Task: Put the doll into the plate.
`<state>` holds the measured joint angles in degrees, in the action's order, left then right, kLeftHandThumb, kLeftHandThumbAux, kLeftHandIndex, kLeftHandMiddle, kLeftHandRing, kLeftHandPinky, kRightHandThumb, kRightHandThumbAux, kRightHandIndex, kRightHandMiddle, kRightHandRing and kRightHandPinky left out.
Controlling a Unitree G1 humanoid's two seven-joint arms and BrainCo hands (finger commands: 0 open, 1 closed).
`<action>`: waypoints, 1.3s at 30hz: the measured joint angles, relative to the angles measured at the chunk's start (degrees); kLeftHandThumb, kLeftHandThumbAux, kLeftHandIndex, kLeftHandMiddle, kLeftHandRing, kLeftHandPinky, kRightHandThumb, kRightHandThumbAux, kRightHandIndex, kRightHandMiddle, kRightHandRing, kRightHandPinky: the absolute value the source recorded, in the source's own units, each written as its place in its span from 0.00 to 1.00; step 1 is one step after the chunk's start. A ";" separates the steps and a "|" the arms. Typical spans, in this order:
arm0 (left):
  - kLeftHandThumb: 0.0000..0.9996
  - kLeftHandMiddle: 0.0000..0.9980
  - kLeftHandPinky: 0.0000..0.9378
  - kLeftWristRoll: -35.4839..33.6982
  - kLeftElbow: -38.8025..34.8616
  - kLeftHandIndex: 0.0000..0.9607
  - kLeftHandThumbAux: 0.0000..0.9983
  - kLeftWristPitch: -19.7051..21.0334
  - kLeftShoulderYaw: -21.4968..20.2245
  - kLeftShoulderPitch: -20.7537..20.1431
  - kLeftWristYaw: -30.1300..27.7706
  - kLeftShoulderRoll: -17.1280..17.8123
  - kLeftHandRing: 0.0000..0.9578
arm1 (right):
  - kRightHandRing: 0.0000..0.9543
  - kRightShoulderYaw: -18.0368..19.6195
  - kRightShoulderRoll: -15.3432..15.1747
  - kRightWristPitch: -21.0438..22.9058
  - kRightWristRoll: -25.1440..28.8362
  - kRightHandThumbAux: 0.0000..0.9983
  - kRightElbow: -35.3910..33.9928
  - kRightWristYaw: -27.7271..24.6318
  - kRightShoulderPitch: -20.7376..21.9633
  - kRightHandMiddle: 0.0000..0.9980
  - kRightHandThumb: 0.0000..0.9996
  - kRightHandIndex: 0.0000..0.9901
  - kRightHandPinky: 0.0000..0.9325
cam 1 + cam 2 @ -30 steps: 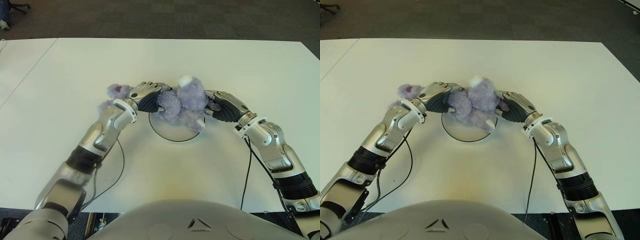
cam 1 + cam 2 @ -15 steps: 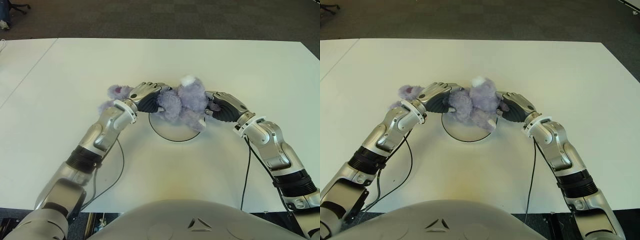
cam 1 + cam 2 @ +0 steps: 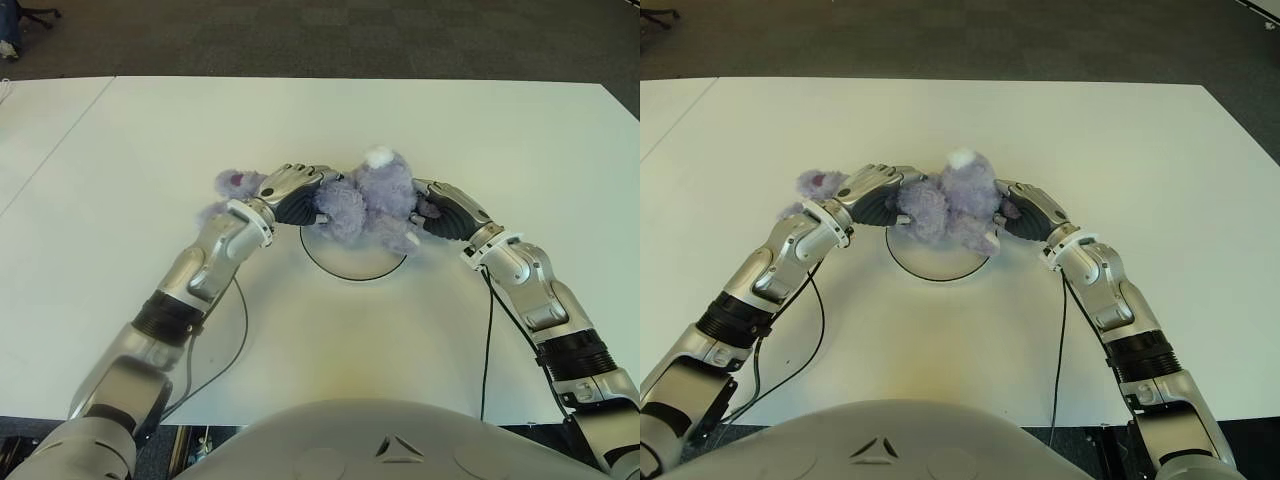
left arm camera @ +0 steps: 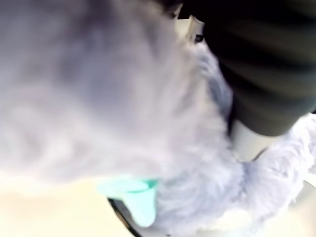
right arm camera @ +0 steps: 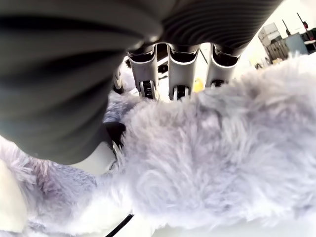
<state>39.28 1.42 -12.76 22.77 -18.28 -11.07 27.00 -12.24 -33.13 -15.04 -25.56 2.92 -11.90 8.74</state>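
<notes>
Shifted farther back, doll [image 3: 372,199] sits between left hand [image 3: 293,190] and right hand [image 3: 448,210].

Silver-grey jointed arms with black ribbed bands near the elbows, white wrist collars. Left hand [image 3: 290,190] and right hand [image 3: 447,212]: silver knuckles, dark ribbed palms. Thin black cables [image 3: 238,330] trailed beneath both forearms.

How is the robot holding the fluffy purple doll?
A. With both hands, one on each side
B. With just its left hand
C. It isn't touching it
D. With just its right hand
A: the left hand and the right hand press the doll from opposite sides, over the plate.
</notes>
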 measured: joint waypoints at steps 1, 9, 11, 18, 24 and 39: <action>0.74 0.87 0.91 -0.01 -0.30 0.46 0.70 0.01 -0.04 0.01 -0.02 0.26 0.90 | 0.91 -0.01 0.15 -0.85 0.13 0.71 1.08 0.44 0.41 0.87 0.72 0.44 0.92; 0.74 0.82 0.89 -0.60 -1.44 0.46 0.69 0.83 -0.60 0.09 -1.17 0.68 0.86 | 0.90 -0.08 0.86 -4.53 0.36 0.71 6.16 2.56 2.39 0.87 0.72 0.44 0.91; 0.74 0.81 0.88 -0.71 -1.51 0.46 0.69 1.23 -0.78 0.09 -1.50 0.53 0.85 | 0.90 -0.08 1.04 -4.99 0.58 0.71 7.03 2.69 2.86 0.87 0.72 0.44 0.91; 0.73 0.78 0.80 -0.89 -1.95 0.46 0.69 2.48 -1.16 -0.12 -3.19 0.34 0.84 | 0.90 -0.08 1.67 -5.44 2.38 0.71 8.83 2.67 3.60 0.87 0.73 0.44 0.91; 0.72 0.75 0.75 -0.44 -2.64 0.45 0.69 3.05 -1.19 -0.54 -4.32 0.51 0.80 | 0.91 -0.21 2.07 -5.44 2.99 0.71 10.12 2.63 4.48 0.87 0.73 0.44 0.91; 0.69 0.58 0.51 -1.82 -0.72 0.44 0.70 1.53 -1.58 -1.29 -4.88 1.04 0.56 | 0.90 -0.65 2.55 -6.73 2.70 0.71 15.38 2.71 7.93 0.86 0.73 0.44 0.92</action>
<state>37.46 0.70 -11.23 21.18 -19.57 -15.95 28.03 -12.89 -30.59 -21.77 -22.86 18.31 -9.19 16.67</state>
